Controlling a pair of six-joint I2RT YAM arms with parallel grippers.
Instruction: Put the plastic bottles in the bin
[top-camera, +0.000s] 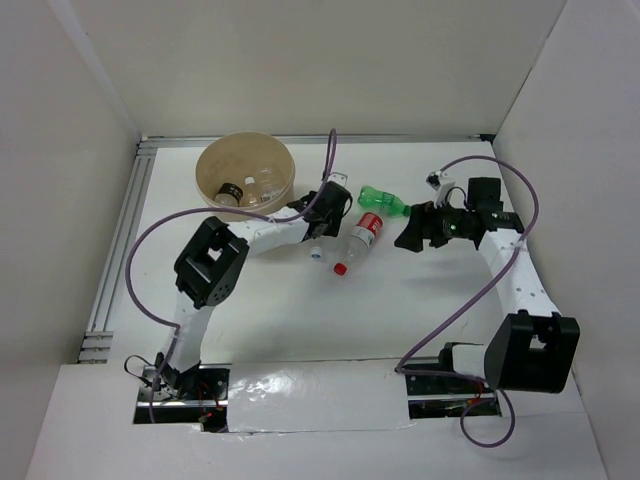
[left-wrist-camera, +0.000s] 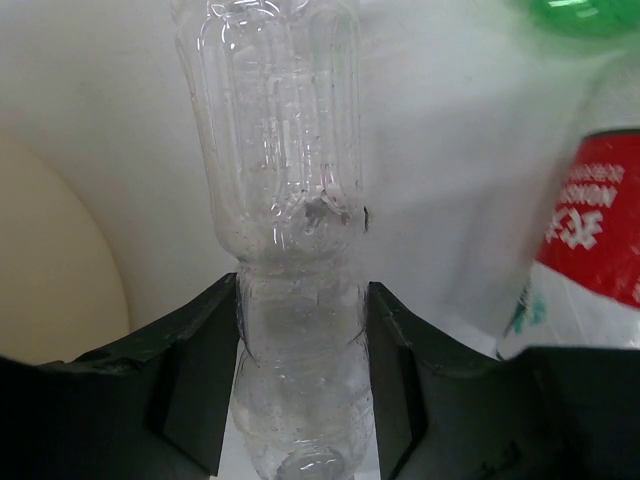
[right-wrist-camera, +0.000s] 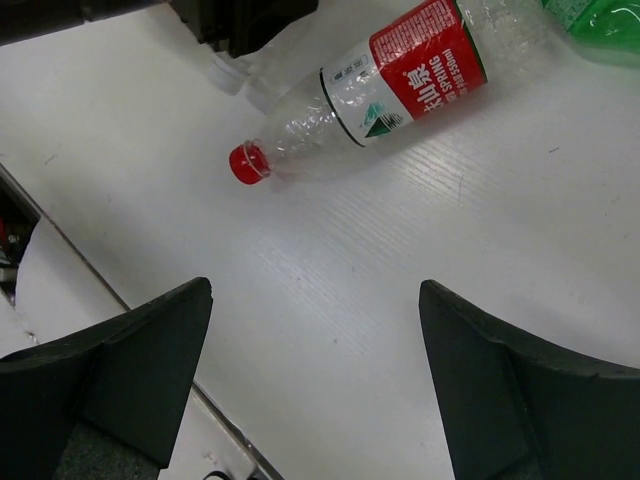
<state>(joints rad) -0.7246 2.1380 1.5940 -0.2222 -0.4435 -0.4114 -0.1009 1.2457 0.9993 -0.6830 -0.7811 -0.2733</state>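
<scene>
My left gripper (top-camera: 322, 222) is shut on a clear unlabelled bottle (left-wrist-camera: 285, 180); both jaws press its narrow waist, and its white-capped end (top-camera: 316, 253) pokes out below. The beige bin (top-camera: 245, 172) stands just to the left at the back and holds two bottles (top-camera: 234, 192). A red-labelled clear bottle (top-camera: 360, 238) with a red cap lies on the table right of the left gripper, also in the right wrist view (right-wrist-camera: 400, 80). A green bottle (top-camera: 384, 200) lies behind it. My right gripper (top-camera: 413, 233) is open and empty above bare table (right-wrist-camera: 315, 290), right of both bottles.
White walls enclose the table on the left, back and right. A metal rail (top-camera: 118, 245) runs along the left edge. Purple cables loop above both arms. The bin's beige wall (left-wrist-camera: 50, 270) fills the left of the left wrist view.
</scene>
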